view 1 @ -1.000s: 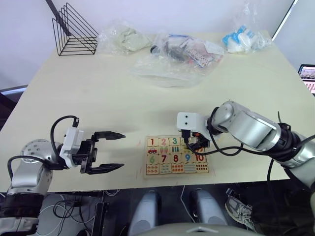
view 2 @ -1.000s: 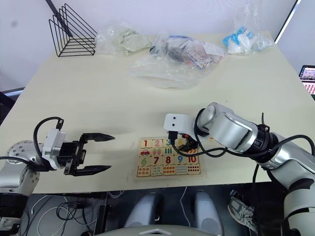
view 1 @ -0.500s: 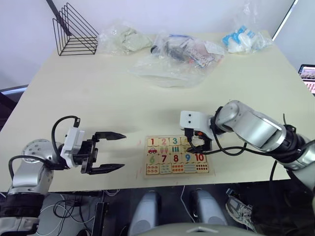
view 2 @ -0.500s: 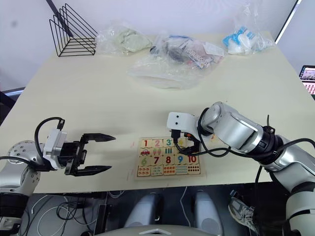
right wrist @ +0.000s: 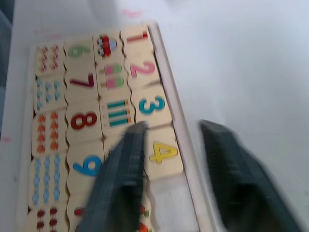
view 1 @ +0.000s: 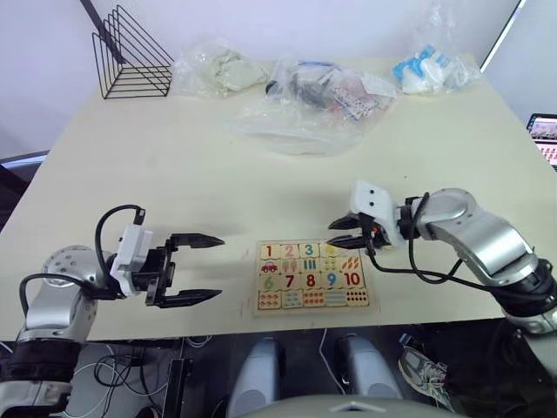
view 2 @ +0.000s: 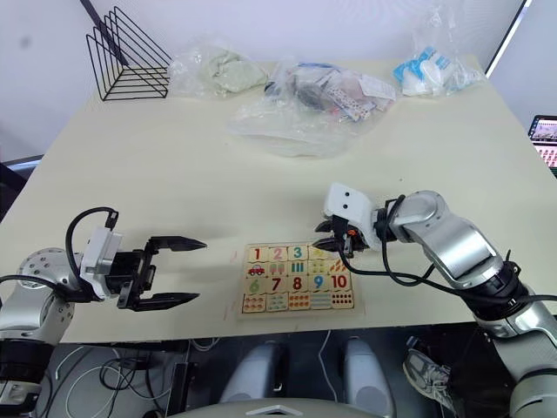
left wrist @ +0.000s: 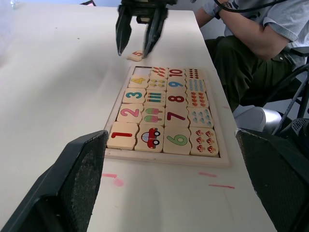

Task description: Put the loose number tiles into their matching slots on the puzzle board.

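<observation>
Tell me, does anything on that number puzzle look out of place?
Yes. The 5 tile lies on the table just beyond the puzzle board, below the open right gripper. Its slot, next to the 4 tile, is bare wood, while tiles 1 to 4 sit in their row.

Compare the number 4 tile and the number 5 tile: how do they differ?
The 4 tile sits seated in its slot on the puzzle board; the 5 tile lies loose on the table, just outside the board's rim. The 4 tile's numeral is yellow, the 5 tile's reddish. Both are small pale-wood squares, face up.
</observation>
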Controlling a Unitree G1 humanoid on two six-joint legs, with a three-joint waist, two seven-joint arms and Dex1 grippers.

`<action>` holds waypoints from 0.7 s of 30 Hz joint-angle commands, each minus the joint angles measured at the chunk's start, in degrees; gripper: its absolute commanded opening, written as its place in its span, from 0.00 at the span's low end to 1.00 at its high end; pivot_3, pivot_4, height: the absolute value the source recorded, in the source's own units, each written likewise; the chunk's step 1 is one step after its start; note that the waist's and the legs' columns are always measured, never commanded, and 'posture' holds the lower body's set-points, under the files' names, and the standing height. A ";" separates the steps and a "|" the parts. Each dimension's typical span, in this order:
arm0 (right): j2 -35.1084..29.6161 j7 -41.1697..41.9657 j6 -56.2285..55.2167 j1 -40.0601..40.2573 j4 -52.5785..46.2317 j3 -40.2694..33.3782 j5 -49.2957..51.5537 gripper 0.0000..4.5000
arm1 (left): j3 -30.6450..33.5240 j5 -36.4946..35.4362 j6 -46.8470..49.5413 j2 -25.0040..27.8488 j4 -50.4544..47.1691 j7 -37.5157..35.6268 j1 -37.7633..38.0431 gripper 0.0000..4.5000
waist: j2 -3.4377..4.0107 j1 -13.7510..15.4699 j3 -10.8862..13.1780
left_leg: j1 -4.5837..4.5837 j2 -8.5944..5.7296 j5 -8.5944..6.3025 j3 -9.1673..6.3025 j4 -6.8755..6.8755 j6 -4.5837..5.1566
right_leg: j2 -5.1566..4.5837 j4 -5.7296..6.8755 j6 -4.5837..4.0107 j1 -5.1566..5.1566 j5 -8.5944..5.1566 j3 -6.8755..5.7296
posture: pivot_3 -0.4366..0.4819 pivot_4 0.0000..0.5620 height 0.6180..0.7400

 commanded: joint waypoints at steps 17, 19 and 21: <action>4.40 3.05 -23.51 10.98 13.51 -0.60 -7.16 0.01 | 0.98 0.46 -0.97 -0.09 0.48 -1.73 -1.11 1.00 | -0.01 0.02 0.00 | 0.01 -0.02 0.00 0.14 0.01 0.00 | 0.02 0.01 0.00 0.02 0.00 0.00 | 0.48 0.27 1.00; 4.51 2.97 -23.92 11.48 14.10 0.13 -8.41 0.01 | 1.25 0.83 -0.83 -0.25 0.51 -1.73 -1.11 1.00 | -0.01 0.02 -0.01 | 0.03 -0.02 0.00 0.14 0.01 0.00 | 0.02 0.01 0.00 0.02 0.00 0.00 | 0.48 0.27 1.00; 4.86 2.58 -24.04 11.56 14.16 -0.17 -8.53 0.01 | 1.45 1.47 -0.53 -0.32 0.50 -1.48 -0.99 1.00 | -0.02 0.03 -0.01 | 0.03 -0.02 0.00 0.14 0.01 0.00 | 0.03 0.01 0.00 0.03 0.00 0.00 | 0.48 0.27 1.00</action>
